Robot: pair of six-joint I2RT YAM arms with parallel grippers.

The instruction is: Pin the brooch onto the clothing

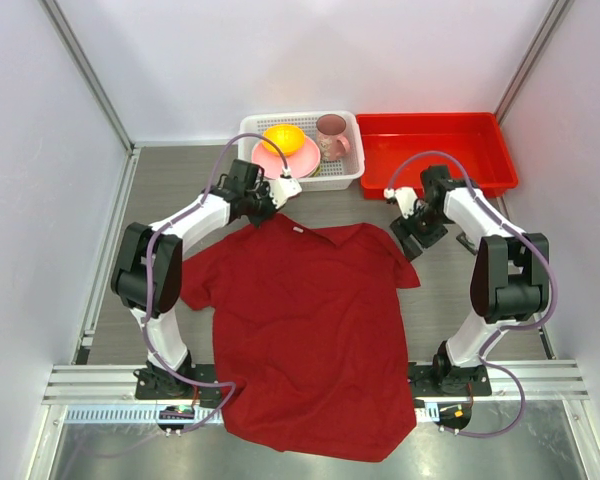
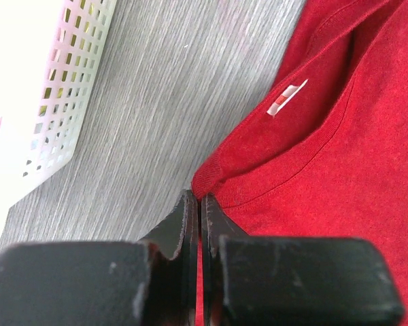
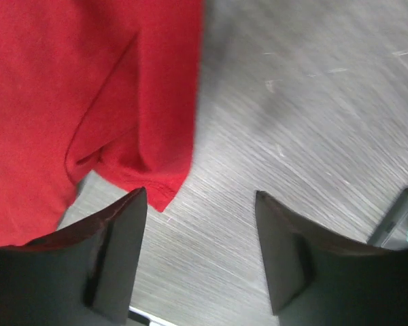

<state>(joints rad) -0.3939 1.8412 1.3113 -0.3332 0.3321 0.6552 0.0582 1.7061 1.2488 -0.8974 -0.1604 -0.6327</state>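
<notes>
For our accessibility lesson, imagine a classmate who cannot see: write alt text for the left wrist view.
The left gripper, black fingers closed together, has its tips at the collar edge of a red shirt lying on a grey table. A small white label sits inside the collar, and a white basket stands at the left.

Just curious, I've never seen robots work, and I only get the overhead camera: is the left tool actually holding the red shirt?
Observer: The left wrist camera shows the left tool shut at the T-shirt's neck edge, a red sliver between its fingers.
Operator: And the right one?
Observer: Its wrist camera shows the right tool open above the table, the sleeve beside one finger.
</notes>
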